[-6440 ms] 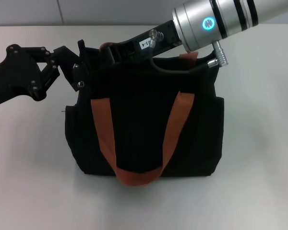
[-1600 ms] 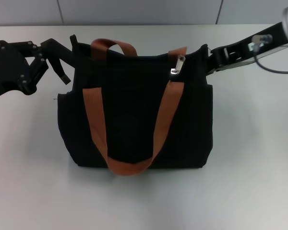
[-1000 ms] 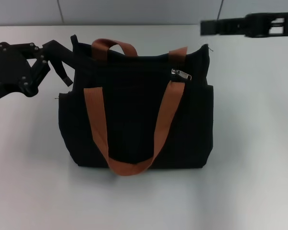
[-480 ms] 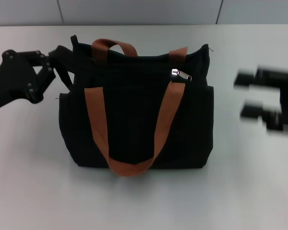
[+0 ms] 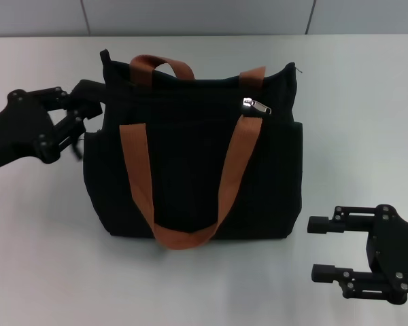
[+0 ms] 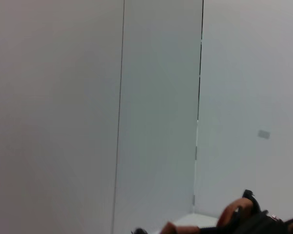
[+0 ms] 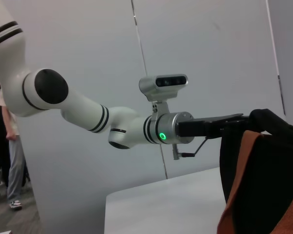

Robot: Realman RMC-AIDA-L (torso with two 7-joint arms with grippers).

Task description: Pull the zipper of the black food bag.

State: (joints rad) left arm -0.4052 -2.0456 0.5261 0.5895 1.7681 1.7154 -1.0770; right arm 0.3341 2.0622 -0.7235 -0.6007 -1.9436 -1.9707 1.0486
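The black food bag (image 5: pixel 190 170) stands upright mid-table with two brown-orange straps. The silver zipper pull (image 5: pixel 256 104) lies on the top edge, right of the middle, by the right strap. My left gripper (image 5: pixel 81 121) is nearly closed on the bag's upper left corner. It also shows in the right wrist view (image 7: pixel 229 123), reaching the bag's top edge (image 7: pixel 263 122). My right gripper (image 5: pixel 318 249) is open and empty, low over the table to the bag's front right, apart from it. The left wrist view shows only a sliver of the bag (image 6: pixel 256 222).
The white table (image 5: pixel 47 258) carries only the bag. A grey wall (image 5: pixel 190 17) runs behind the far edge. A person (image 7: pixel 7 161) stands off to the side in the right wrist view.
My right gripper left the bag's upper right corner and swung down to the front right of the table. The zipper pull dropped flat. My left gripper lowered slightly at the bag's left corner.
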